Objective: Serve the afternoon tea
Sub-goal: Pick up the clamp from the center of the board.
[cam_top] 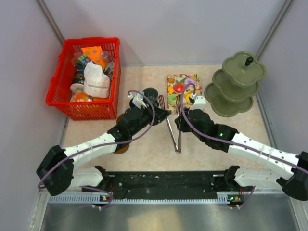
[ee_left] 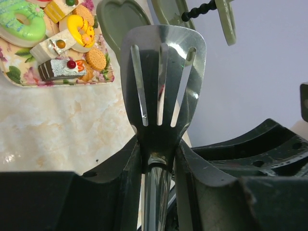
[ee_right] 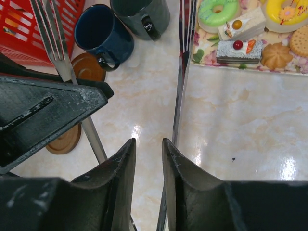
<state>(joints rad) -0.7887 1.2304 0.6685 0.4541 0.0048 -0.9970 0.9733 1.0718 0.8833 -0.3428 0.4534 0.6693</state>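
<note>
Tongs point(ee_left: 161, 96): metal, slotted head; I see them clamped in the left end effector point(ee_left: 158, 154).
Right end effector point(ee_right: 149, 144): fingers a little apart, gripping nothing, above the counter point(ee_right: 231, 120).
Pastries point(ee_right: 239, 49): on the floral tray point(ee_right: 207, 57).
Navy mug point(ee_right: 103, 31): beside the dark-green mug point(ee_right: 142, 14), near 2 saucers point(ee_right: 86, 66).
Stand point(cam_top: 236, 84): right of the tray.

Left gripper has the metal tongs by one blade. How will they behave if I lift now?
Probably slippery: the tongs are polished shiny steel, pinched at a narrow neck by the left gripper. Likely to swing, since the other arm lies outside that grip. Stiff metal, but the arms may spring apart.
</note>
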